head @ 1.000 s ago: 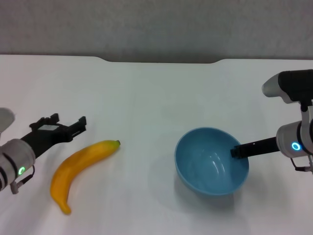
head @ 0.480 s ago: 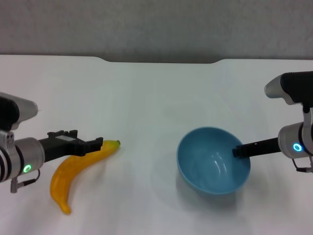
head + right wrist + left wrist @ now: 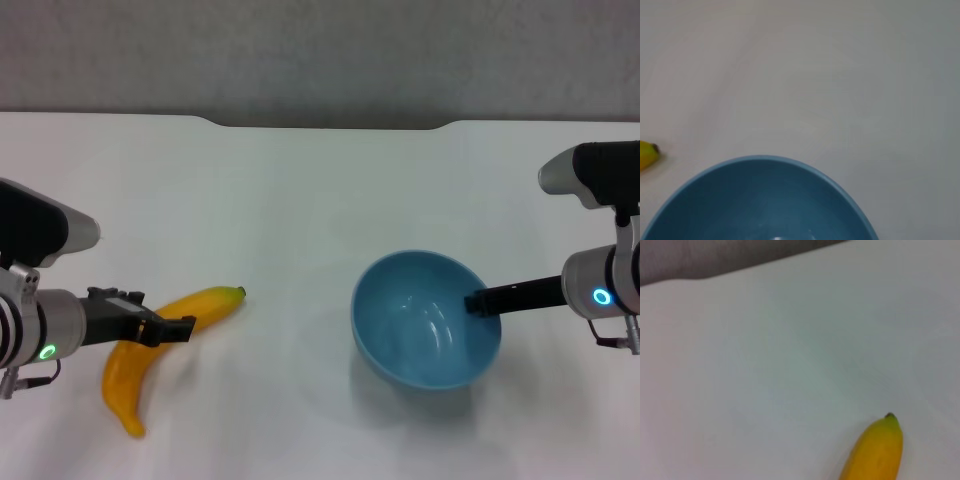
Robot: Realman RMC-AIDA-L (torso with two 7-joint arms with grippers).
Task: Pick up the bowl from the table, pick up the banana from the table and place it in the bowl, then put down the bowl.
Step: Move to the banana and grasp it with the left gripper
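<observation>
The light-blue bowl (image 3: 420, 325) hangs tilted a little above the white table (image 3: 300, 190), with a shadow under it. My right gripper (image 3: 478, 301) is shut on the bowl's right rim. The bowl's inside fills the lower part of the right wrist view (image 3: 755, 205). The yellow banana (image 3: 215, 303) lies on the table at the left, stem tip pointing right. My left gripper (image 3: 172, 330) is open and low over the banana's middle, hiding part of it. The left wrist view shows the banana's stem end (image 3: 876, 450). The right wrist view shows its tip (image 3: 646, 155).
The table's far edge has a shallow notch (image 3: 330, 125) in front of a grey wall. Bare white tabletop lies between the banana and the bowl.
My left gripper has swung from beside the banana to over its middle and come lower. The bowl in my right gripper has barely moved.
</observation>
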